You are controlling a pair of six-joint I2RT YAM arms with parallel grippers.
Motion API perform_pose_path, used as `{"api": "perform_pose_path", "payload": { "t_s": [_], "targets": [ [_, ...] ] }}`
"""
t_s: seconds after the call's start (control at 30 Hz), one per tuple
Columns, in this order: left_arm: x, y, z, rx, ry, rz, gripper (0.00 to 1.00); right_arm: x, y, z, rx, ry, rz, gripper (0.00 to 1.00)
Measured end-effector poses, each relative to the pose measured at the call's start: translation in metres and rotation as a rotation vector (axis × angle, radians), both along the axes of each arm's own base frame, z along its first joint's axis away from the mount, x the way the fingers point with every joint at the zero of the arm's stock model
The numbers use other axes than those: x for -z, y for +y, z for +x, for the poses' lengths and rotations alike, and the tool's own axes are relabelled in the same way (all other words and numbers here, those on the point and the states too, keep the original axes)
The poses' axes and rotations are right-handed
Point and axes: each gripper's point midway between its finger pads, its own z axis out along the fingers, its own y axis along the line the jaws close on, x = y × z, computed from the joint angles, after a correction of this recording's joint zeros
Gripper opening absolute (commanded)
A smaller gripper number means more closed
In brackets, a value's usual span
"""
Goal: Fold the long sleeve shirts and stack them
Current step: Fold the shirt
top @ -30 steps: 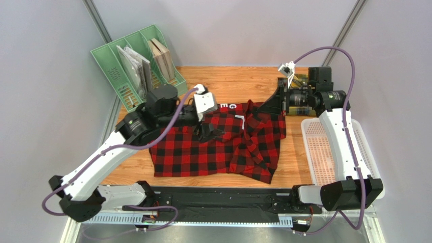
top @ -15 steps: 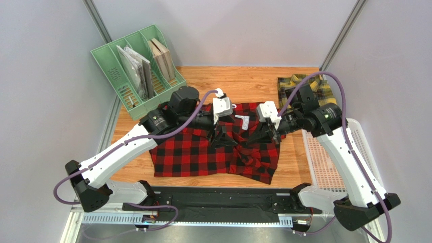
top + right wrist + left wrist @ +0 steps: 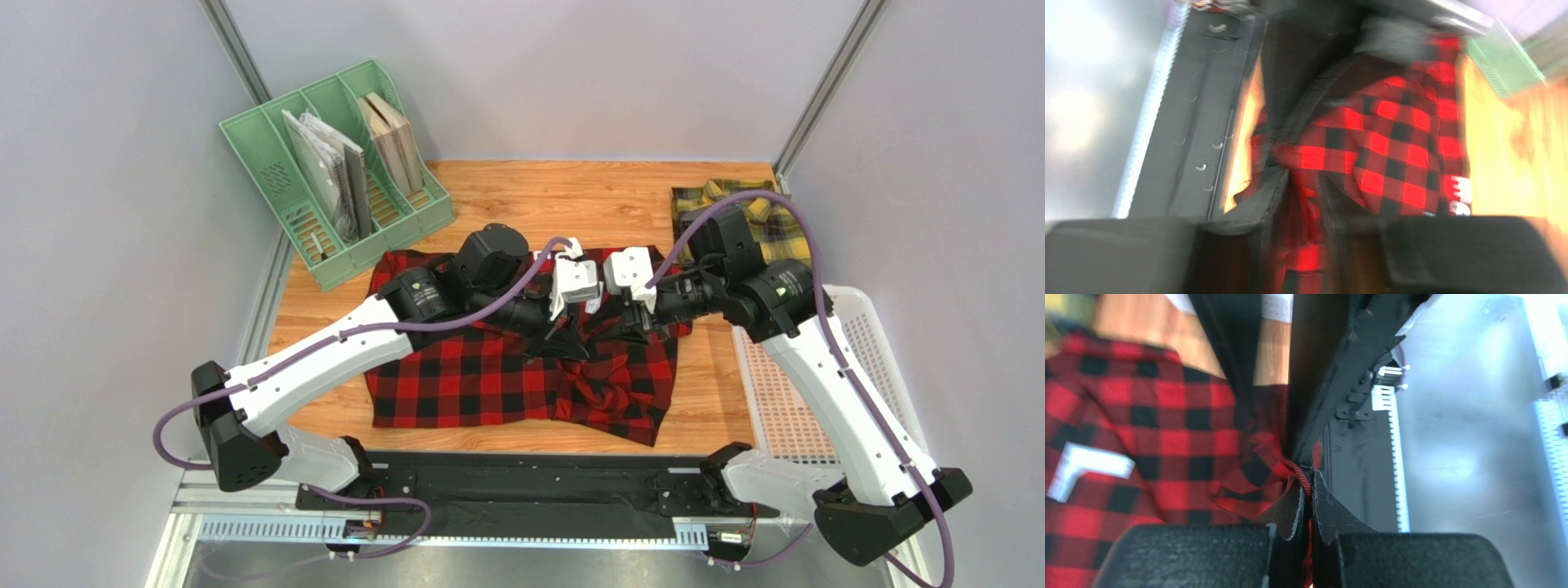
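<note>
A hem of the red-and-black shirt (image 3: 478,374) is pinched in the closed left tool (image 3: 1310,490) at mid-cloth; whether the adjacent right tool (image 3: 1300,196) grips cannot be told

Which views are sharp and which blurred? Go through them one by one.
Top external: sharp and evenly lit, with only soft shadows on the red-and-black shirt. Left wrist: the shirt edge at the left gripper is crisp, the farther fabric soft, with glare on the metal plate at right. Right wrist: smeared throughout, the right gripper and the plaid both blurred.
</note>
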Motion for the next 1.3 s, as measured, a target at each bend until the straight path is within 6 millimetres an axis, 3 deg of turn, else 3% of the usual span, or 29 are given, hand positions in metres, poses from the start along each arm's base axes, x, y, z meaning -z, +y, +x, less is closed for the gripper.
{"api": "perform_pose_path", "payload": {
  "t_s": [0.1,0.27,0.43,0.53,0.67,0.83,1.0,1.03,1.23,1.27,1.3],
  "targets": [
    [0.009,0.001,0.001,-0.077,0.089,0.046,0.00,0.004,-0.002,0.031,0.179,-0.041,-0.002,0.65],
    [0.021,0.006,0.021,-0.374,0.281,0.107,0.00,0.004,-0.028,0.067,0.525,-0.134,0.040,0.66],
    [0.023,0.015,0.051,-0.710,0.557,0.097,0.00,0.005,-0.057,0.061,0.744,-0.153,0.147,0.67],
    [0.019,0.016,0.072,-0.876,0.713,0.059,0.00,0.010,-0.062,0.050,0.779,-0.118,0.216,0.77],
    [0.019,0.013,0.085,-1.016,0.903,0.025,0.00,0.019,-0.050,0.050,0.774,-0.028,0.260,0.95],
    [0.022,0.015,0.088,-1.138,1.064,0.008,0.00,0.028,-0.015,0.058,0.718,0.080,0.266,1.00],
    [0.021,0.015,0.091,-1.196,1.147,-0.011,0.00,0.040,0.019,0.050,0.624,0.117,0.252,1.00],
    [0.021,0.015,0.091,-1.201,1.156,-0.014,0.00,0.043,0.022,0.048,0.612,0.118,0.251,1.00],
    [0.020,0.015,0.094,-1.229,1.196,-0.031,0.00,0.052,0.028,0.053,0.615,0.110,0.234,0.72],
    [0.020,0.015,0.095,-1.231,1.200,-0.033,0.00,0.053,0.027,0.057,0.633,0.100,0.233,0.58],
    [0.020,0.015,0.095,-1.233,1.203,-0.034,0.00,0.055,0.027,0.061,0.647,0.092,0.229,0.50]
  ]
}}
